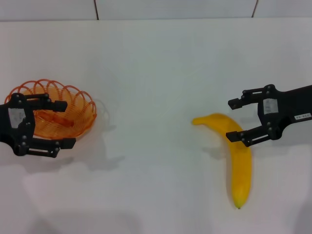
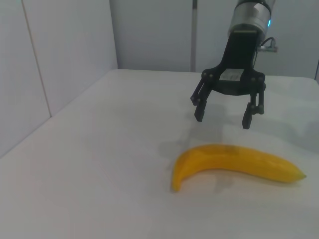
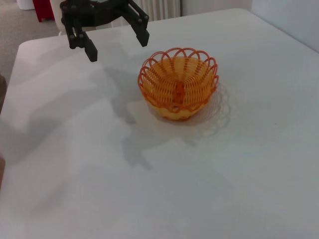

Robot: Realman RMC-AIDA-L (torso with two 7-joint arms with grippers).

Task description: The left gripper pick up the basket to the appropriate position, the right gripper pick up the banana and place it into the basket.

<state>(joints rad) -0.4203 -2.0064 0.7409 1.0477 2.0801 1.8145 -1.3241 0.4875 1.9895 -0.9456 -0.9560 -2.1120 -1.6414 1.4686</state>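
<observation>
Black fingers [image 1: 62,142] of the left gripper [image 1: 63,124] are spread wide and grasp nothing; in the head view they overlap the near-left rim of the basket [image 1: 73,109]. The right wrist view shows what that angle hides: the left gripper [image 3: 117,41] hangs in the air above the bench [image 3: 164,169], off to one side of the basket [image 3: 178,84], not touching it. The basket stands upright on the bench at the far left, with nothing in it.

On the right, the right gripper [image 1: 236,119] has its fingers [image 1: 235,136] released too, held over the stem half of the banana [image 1: 239,163]. From the left wrist view, the right gripper [image 2: 224,115] is clear of the banana [image 2: 234,163], a gap of bench showing between them. The banana lies flat on the bench [image 1: 156,73], well apart from the basket, its stem end toward the middle and its other end nearer the robot.
</observation>
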